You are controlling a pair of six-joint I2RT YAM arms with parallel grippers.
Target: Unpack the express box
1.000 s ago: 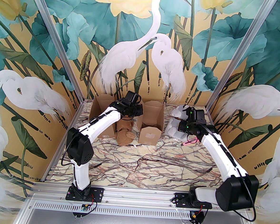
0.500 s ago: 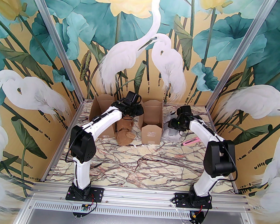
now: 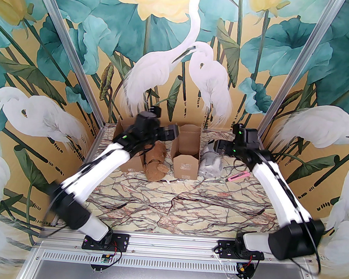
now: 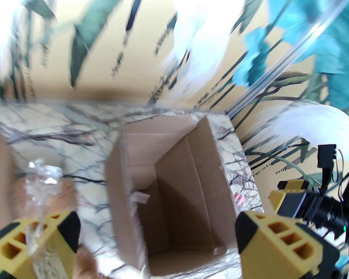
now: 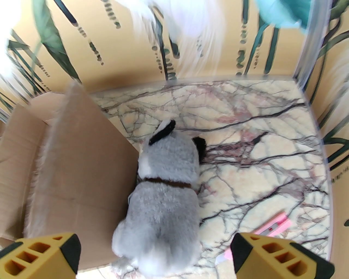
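Observation:
The express box (image 3: 186,156) stands open at the back middle of the table, and its inside (image 4: 174,190) looks empty. A brown plush toy (image 3: 156,164) lies to its left, with clear plastic wrap (image 4: 43,185) on it. Against the box's right side lies a grey plush toy (image 3: 210,165) with black ears and a dark collar (image 5: 163,201). My left gripper (image 3: 171,132) hovers open above the box's left edge, holding nothing (image 4: 158,239). My right gripper (image 3: 218,146) hangs open just above the grey plush (image 5: 155,253), not touching it.
A second open cardboard box (image 3: 126,141) stands at the back left, partly behind my left arm. A pink box cutter (image 3: 238,176) lies right of the grey plush (image 5: 272,224). The printed walls close in at the back and sides.
Both grippers have opened. The left arm let go of the box's left edge and swung its elbow down to the left. The right arm let go of the grey plush, which now lies beside the box.

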